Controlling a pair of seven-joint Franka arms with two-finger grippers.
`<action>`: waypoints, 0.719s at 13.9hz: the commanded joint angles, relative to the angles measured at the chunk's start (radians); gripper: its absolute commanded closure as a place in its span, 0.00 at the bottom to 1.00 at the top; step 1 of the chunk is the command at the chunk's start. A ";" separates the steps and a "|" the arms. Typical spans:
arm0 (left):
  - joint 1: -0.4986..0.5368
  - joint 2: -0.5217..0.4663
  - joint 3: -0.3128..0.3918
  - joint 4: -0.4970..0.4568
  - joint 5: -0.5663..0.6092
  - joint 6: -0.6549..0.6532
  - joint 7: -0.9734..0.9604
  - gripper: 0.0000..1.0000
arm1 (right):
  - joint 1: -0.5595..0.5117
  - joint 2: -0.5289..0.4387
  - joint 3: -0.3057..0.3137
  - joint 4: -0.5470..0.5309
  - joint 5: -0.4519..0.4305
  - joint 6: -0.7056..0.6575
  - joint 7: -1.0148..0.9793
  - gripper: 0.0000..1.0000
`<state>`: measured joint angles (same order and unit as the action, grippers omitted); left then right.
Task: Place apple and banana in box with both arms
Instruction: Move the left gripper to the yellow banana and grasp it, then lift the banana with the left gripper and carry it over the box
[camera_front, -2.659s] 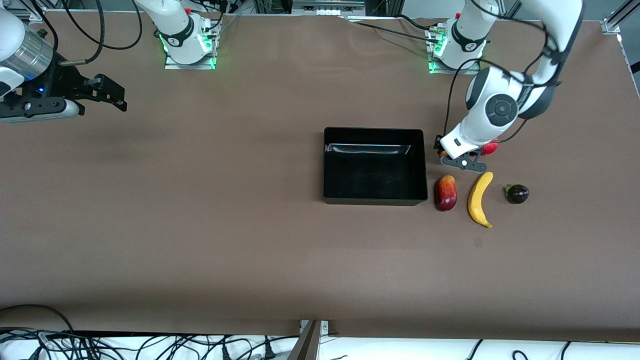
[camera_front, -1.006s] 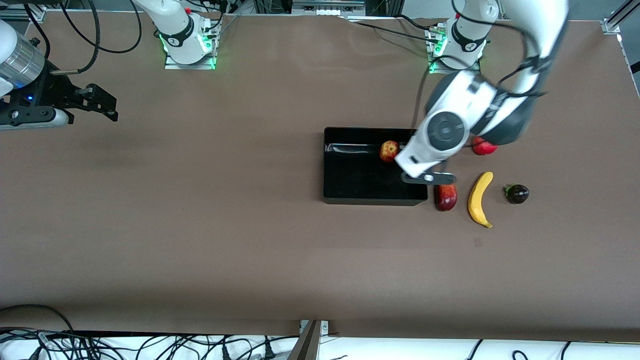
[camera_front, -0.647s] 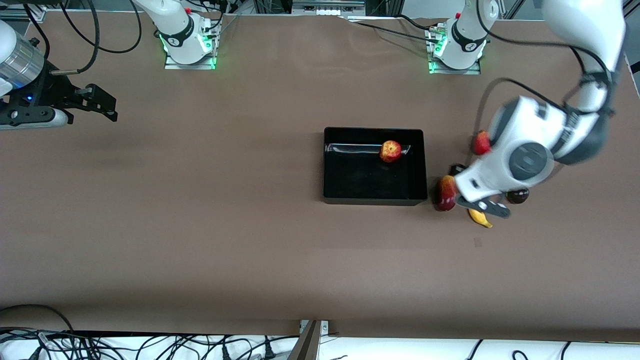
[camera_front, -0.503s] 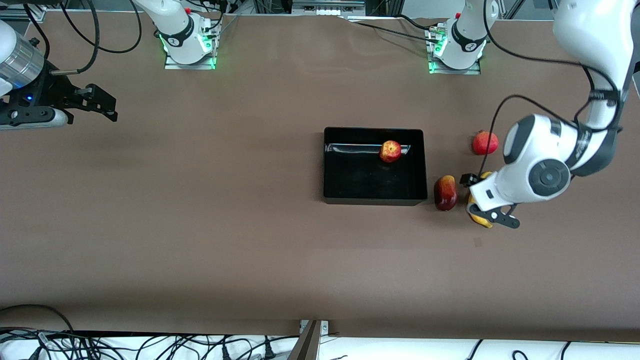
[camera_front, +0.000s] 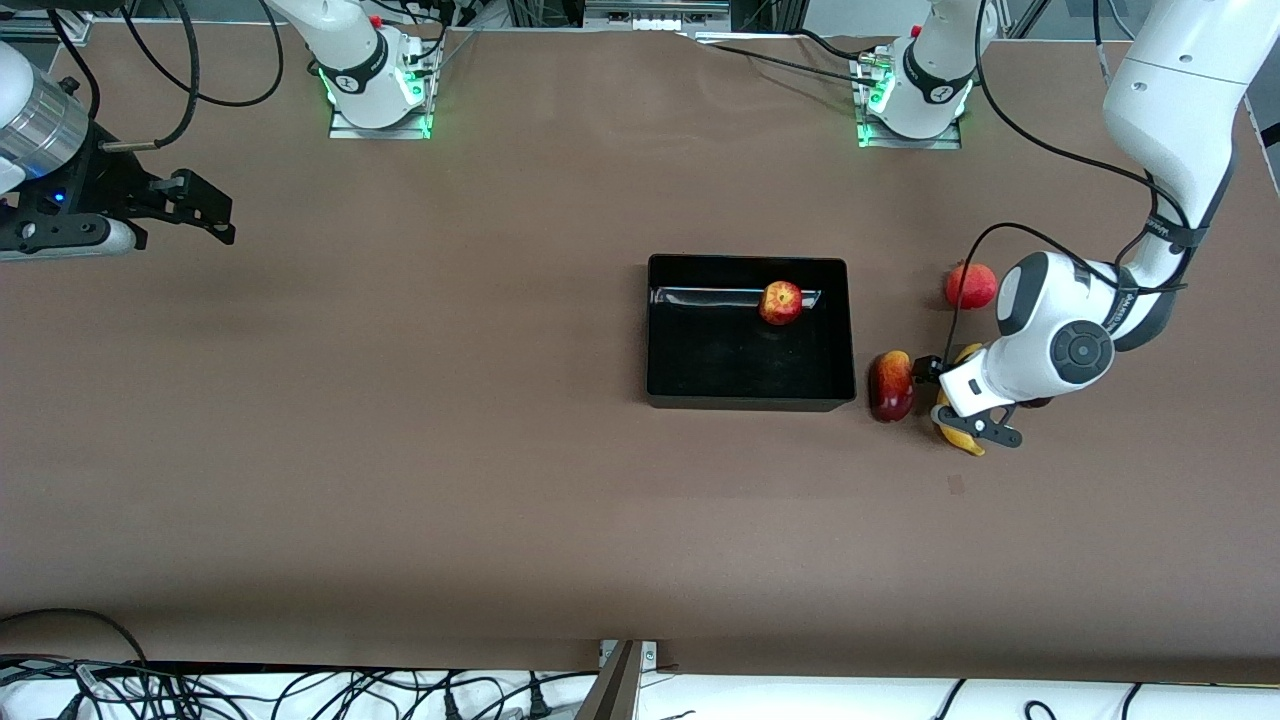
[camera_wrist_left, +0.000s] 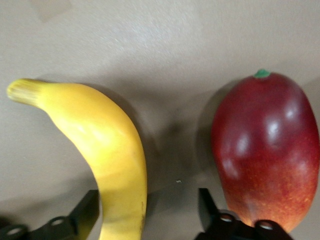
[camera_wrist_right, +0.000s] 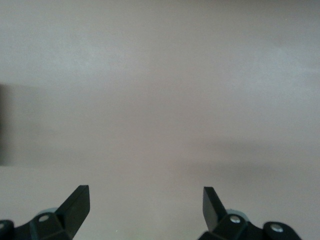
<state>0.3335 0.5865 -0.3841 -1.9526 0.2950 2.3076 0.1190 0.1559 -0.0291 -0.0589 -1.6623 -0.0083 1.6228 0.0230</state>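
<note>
The apple (camera_front: 780, 302), red with yellow streaks, lies in the black box (camera_front: 745, 402) by the wall toward the robots' bases. The yellow banana (camera_front: 962, 438) lies on the table beside the box, toward the left arm's end, mostly hidden under my left gripper (camera_front: 953, 398). In the left wrist view the banana (camera_wrist_left: 112, 150) lies between the open fingers of my left gripper (camera_wrist_left: 147, 212), close to one finger (camera_wrist_left: 86, 212). My right gripper (camera_front: 190, 205) waits open and empty over the table at the right arm's end; it also shows in the right wrist view (camera_wrist_right: 145, 205).
A dark red mango (camera_front: 890, 385) lies between the box and the banana, close to my left gripper's other finger (camera_wrist_left: 207, 210); it also shows in the left wrist view (camera_wrist_left: 265, 150). An evenly red round fruit (camera_front: 970, 285) lies farther from the front camera than the banana.
The left arm released the apple into the box, swung over to the banana and came down around it. The right arm has moved only slightly.
</note>
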 joint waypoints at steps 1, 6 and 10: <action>0.012 -0.004 -0.012 -0.005 0.059 0.000 0.007 0.94 | -0.012 0.009 0.008 0.019 -0.004 -0.001 0.003 0.00; 0.001 -0.075 -0.028 0.056 0.064 -0.149 -0.001 1.00 | -0.012 0.011 0.008 0.019 -0.004 -0.003 0.003 0.00; -0.040 -0.094 -0.174 0.321 0.052 -0.546 -0.129 1.00 | -0.012 0.011 0.008 0.019 -0.004 -0.001 0.003 0.00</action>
<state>0.3264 0.5073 -0.4899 -1.7505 0.3375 1.9259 0.0735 0.1559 -0.0258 -0.0589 -1.6623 -0.0083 1.6244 0.0231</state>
